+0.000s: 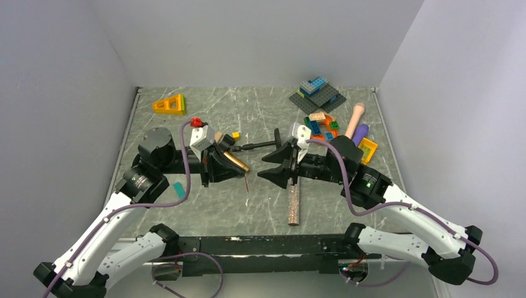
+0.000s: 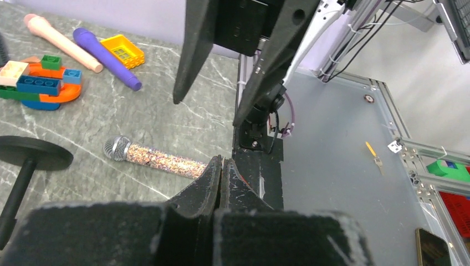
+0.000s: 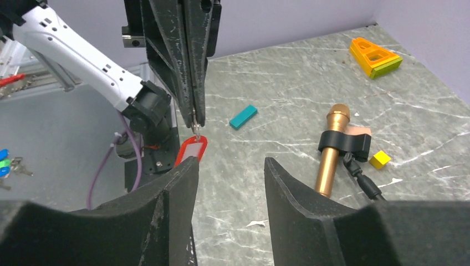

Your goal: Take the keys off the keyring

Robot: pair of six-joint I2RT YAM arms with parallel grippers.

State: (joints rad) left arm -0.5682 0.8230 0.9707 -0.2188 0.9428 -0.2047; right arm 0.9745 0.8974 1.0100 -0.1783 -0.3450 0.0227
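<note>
- While the top view is showing both arms reaching toward each other over the table point(image 1: 205, 214), the left claw point(image 1: 243, 172) is sitting pressed together beside a gold mic point(image 1: 234, 161), and a thin red tag point(image 1: 247, 183) is dangling under its tips.
- The right claw point(image 1: 260, 167) is facing it with its jaws spread wide and holding nothing; a glitter mic point(image 1: 293, 206) is lying on the table just nearer the bases.
- In the left wrist view, the left fingers point(image 2: 213, 177) are lying shut tip to tip, and the right claw is hanging open above them.
- The glitter mic is resting on the table between the two; farther off, a pink mic point(image 2: 61, 41) and a purple mic point(image 2: 108, 58) are lying side by side next to a yellow tray point(image 2: 122, 50).
- In the right wrist view, the left claw is pointing sideways and pinching the keyring point(image 3: 195, 128), a small metal loop, over the table's edge.
- The red tag is hanging from that loop, just above one of the right fingers point(image 3: 166, 210), which are standing well apart.
- What look like keys point(image 3: 6, 163), blue- and green-headed, are lying off the table at the far left, well apart from the keyring.
- A teal block point(image 3: 244, 116) is lying on the table near the tag.
</note>
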